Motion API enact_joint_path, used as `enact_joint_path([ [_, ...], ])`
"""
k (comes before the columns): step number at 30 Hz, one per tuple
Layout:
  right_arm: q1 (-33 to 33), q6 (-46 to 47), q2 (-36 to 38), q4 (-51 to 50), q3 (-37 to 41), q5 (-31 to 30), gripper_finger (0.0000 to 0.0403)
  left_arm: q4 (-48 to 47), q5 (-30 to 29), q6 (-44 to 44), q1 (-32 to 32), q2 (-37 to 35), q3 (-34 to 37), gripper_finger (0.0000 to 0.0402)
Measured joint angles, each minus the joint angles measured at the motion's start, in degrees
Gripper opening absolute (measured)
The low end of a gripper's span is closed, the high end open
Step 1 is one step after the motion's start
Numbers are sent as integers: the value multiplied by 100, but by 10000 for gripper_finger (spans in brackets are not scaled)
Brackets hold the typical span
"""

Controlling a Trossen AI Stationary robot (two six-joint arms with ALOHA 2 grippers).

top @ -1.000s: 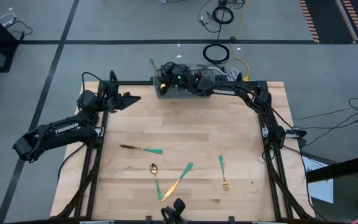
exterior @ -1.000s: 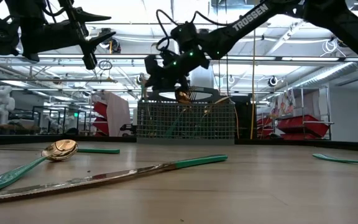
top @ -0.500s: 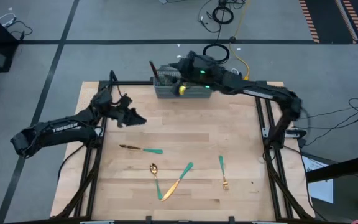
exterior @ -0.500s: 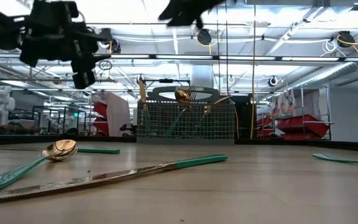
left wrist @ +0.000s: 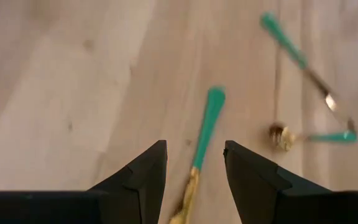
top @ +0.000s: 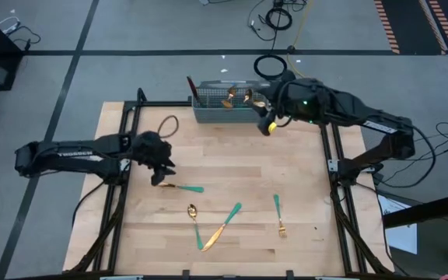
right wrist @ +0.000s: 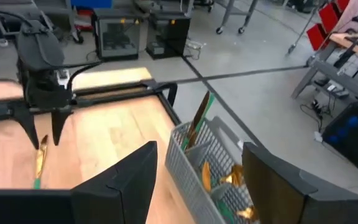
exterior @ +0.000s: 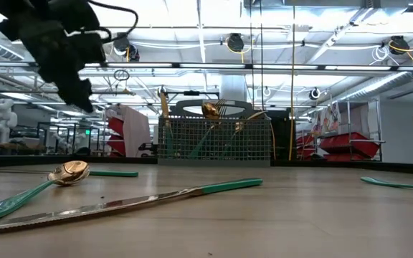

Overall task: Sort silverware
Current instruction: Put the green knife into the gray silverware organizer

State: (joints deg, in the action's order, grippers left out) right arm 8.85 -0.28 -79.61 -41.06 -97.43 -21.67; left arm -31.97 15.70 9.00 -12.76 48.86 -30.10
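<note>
The grey wire-mesh basket [top: 229,103] stands at the far edge of the pale wooden table [top: 302,179] and serves as the landmark here. Several pieces of gold-headed, teal-handled silverware [exterior: 212,112] already stand inside it, heads up, with one knife blade leaning out over the corner of the basket on the left arm's side.

The left gripper [top: 162,169], dark and two-fingered, hangs well in front of the basket toward the left arm's side of the table, directly over the gold end of a teal-handled knife [top: 176,187] lying flat on the wood. Its fingers [left wrist: 145,177] stand apart with the knife's handle showing in the gap between them; they hold nothing.

The right gripper [top: 268,123] sits just beside the basket's end nearest the right arm, slightly in front of it. Its fingers [right wrist: 126,180] are spread wide and empty, and the basket shows between them in the right wrist view.

Farther from the basket, near the table's front edge, lie three more pieces: a gold-bowled spoon with a teal handle [top: 195,222], a second teal-handled knife [top: 224,225] set diagonally with its tip just beside the spoon's handle end, and a small teal-handled fork [top: 279,215] apart from them toward the right arm's side.
</note>
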Motion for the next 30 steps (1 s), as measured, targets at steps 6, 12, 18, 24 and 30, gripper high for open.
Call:
enact_joint_path([
  [6, -114, 70, 36, -252, 6, -92, 221, -32, -629, 56, 789, 852, 10, 166],
  [12, -113, 70, 34, -304, 9, -85, 221, 329, -1097, -205, 1567, 1994, 15, 166],
  [18, -111, 70, 34, -430, 9, -59, 218, 522, -1575, -476, 2056, 2785, -248, 167],
  [24, -111, 70, 34, -518, 9, 14, 218, 719, -1512, -835, 2098, 3478, -328, 165],
  [30, -111, 221, 34, -518, 9, 529, 218, 988, -1144, -965, 1917, 3889, -462, 112],
])
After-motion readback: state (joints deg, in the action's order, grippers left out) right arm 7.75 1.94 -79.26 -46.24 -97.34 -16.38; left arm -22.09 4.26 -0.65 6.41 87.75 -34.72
